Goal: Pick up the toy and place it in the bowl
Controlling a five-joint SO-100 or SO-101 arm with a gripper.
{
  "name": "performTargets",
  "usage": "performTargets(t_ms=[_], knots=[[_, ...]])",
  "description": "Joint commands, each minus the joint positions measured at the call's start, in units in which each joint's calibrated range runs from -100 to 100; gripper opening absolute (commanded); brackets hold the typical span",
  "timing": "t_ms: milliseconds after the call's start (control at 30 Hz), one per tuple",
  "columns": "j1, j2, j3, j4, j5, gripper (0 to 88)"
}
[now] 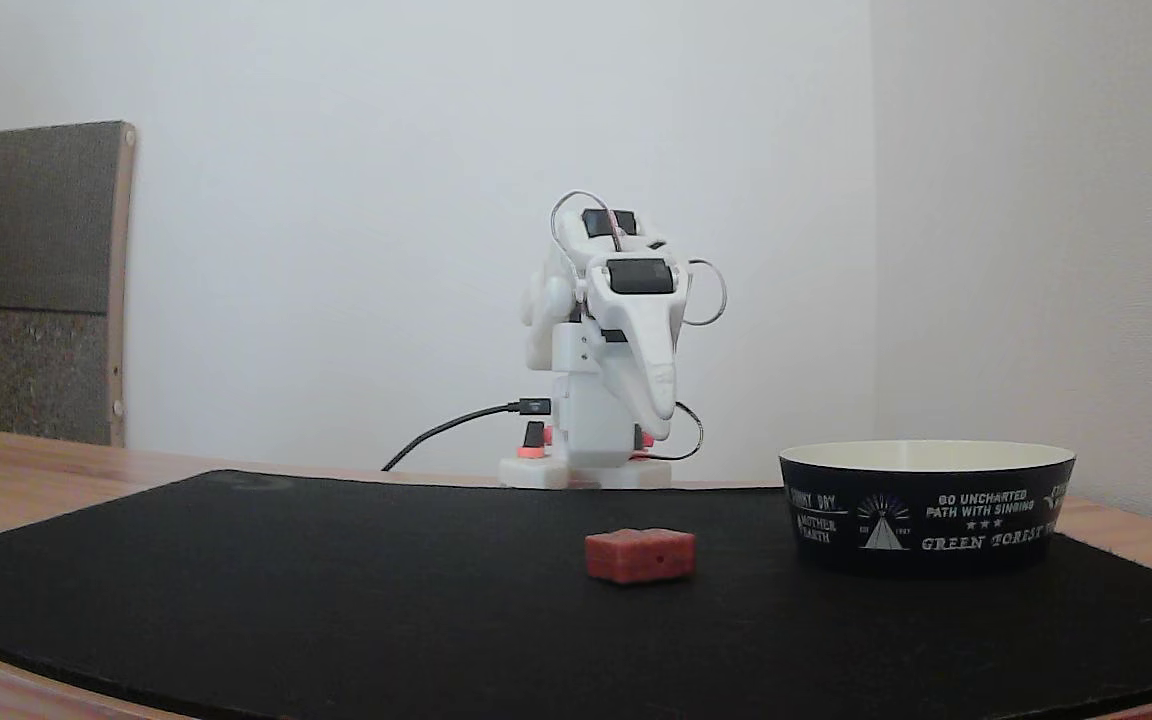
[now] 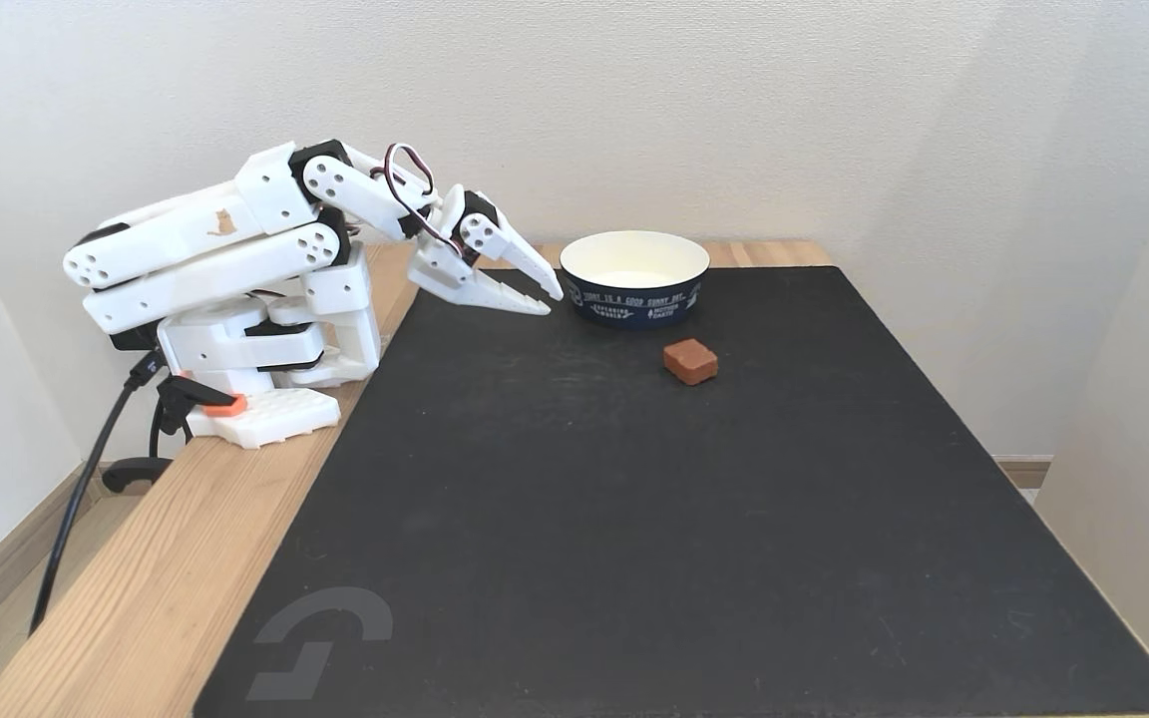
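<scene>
The red toy point(image 1: 639, 556) point(image 2: 690, 360) lies alone on the black mat, a short way left of the bowl in one fixed view and in front of it in the other. The black bowl point(image 1: 926, 515) point(image 2: 634, 304), cream inside with white lettering, stands upright and holds nothing that I can see. My white arm is folded back over its base. The gripper point(image 1: 661, 425) point(image 2: 551, 299) hangs low above the mat's edge with its fingers together and nothing between them. Its tips point toward the bowl's near side, well apart from the toy.
The black mat point(image 2: 634, 548) covers most of the wooden table point(image 2: 166, 558). A black cable point(image 2: 76, 499) runs off the table edge by the arm's base. A padded board point(image 1: 31, 280) leans on the wall. A wall stands close beside the bowl.
</scene>
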Motion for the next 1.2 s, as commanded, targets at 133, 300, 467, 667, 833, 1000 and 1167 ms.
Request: performTargets(t_ms=[133,300,467,667,833,1000,1167], knots=[[-0.73,-0.67,0.78,0.28,-0.12,6.4],[-0.81,-0.67,0.78,0.28,-0.12,6.4],[-0.65,-0.67,0.78,0.45,-0.12,6.4],[-0.48,-0.83,0.78,0.62,-0.12,6.4],[-0.56,-0.83,0.78,0.79,-0.12,6.4],[-0.56,-0.92,0.78,0.79,-0.12,6.7],[-0.56,-0.92,0.78,0.79,-0.07,6.9]])
